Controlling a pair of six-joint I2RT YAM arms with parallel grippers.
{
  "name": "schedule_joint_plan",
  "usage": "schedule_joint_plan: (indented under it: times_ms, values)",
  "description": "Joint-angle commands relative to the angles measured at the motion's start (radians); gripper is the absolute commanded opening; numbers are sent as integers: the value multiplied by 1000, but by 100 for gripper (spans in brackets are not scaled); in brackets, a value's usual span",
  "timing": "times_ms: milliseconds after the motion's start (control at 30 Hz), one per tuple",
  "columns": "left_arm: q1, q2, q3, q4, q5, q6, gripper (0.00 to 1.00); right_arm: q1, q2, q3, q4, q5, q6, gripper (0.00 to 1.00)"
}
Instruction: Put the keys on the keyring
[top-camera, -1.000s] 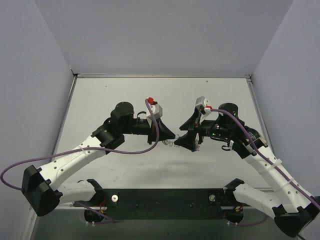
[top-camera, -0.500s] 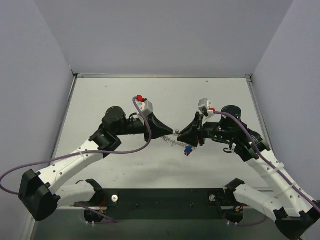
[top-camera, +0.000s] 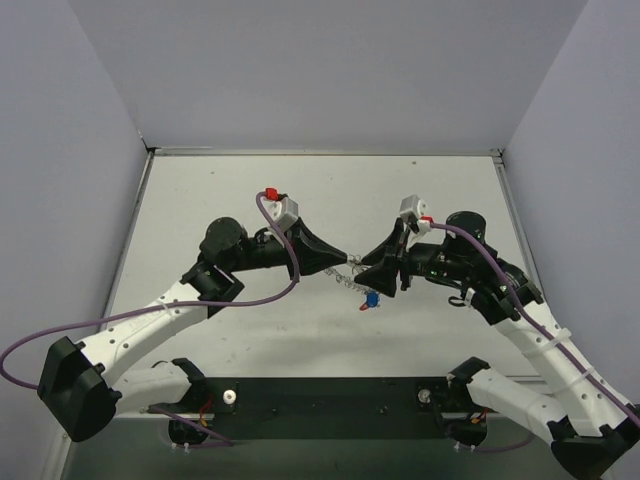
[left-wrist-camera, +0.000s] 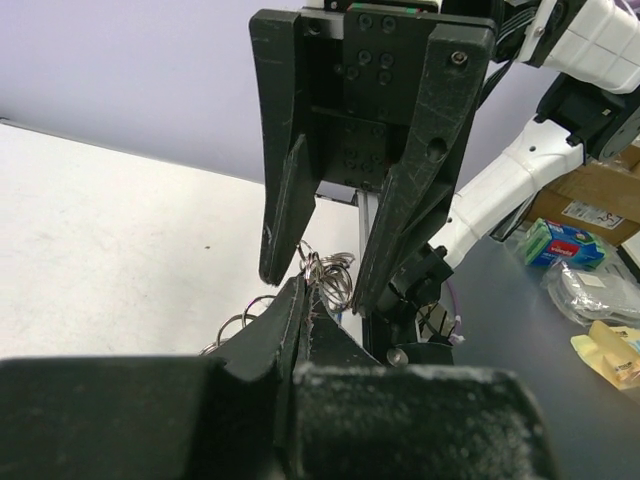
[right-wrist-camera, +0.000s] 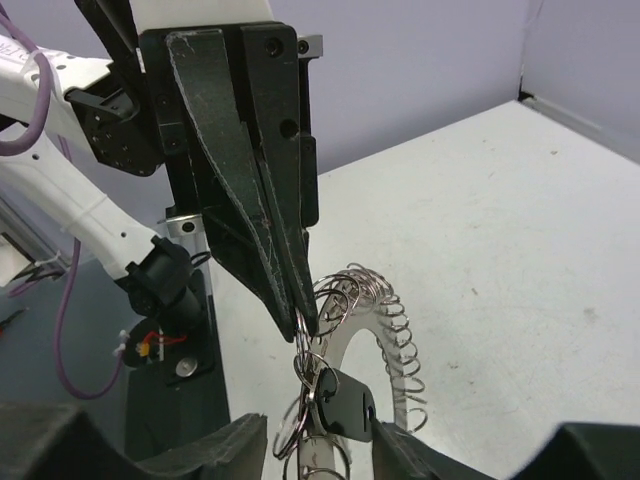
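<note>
The keyring (right-wrist-camera: 392, 312), a loop of silvery coiled links, hangs in the air between my two grippers; it also shows in the top view (top-camera: 351, 272) and the left wrist view (left-wrist-camera: 333, 272). My left gripper (left-wrist-camera: 305, 290) is shut on a link at the loop's top, as the right wrist view shows (right-wrist-camera: 305, 318). My right gripper (right-wrist-camera: 320, 440) is open, its fingers (left-wrist-camera: 283, 215) either side of the links. A dark grey piece (right-wrist-camera: 347, 405) hangs on the links between them. A blue-headed key (top-camera: 371, 298) with a red bit dangles below.
The white table (top-camera: 230, 190) has raised edges and grey walls on three sides. The black base rail (top-camera: 330, 400) runs along the near edge. Purple cables loop off both arms.
My left gripper has moved up a little with the keyring in it. The loop now hangs stretched between the grippers, and the blue key has swung into view below.
</note>
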Motion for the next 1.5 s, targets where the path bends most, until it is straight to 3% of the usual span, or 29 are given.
schedule_joint_plan:
  times_ms: [0,100,267,433,700,1100,1467]
  values:
    - [9,-19,62,22,-7,52,0,-16,-62,10,5,53,-19,50]
    - [12,-26,85,-66,3,122,0,-23,-92,29,10,56,-25,60]
    - [15,-43,117,-203,31,198,0,-36,-102,59,22,45,-37,63]
    - [17,-60,150,-281,106,244,0,-62,-52,80,43,-114,-29,46]
    - [20,-62,189,-361,210,279,0,-109,48,114,66,-378,-17,44]
    - [20,-54,202,-367,206,284,0,-109,75,122,106,-516,40,41]
    - [20,-45,203,-344,203,268,0,-76,125,112,66,-461,24,37]
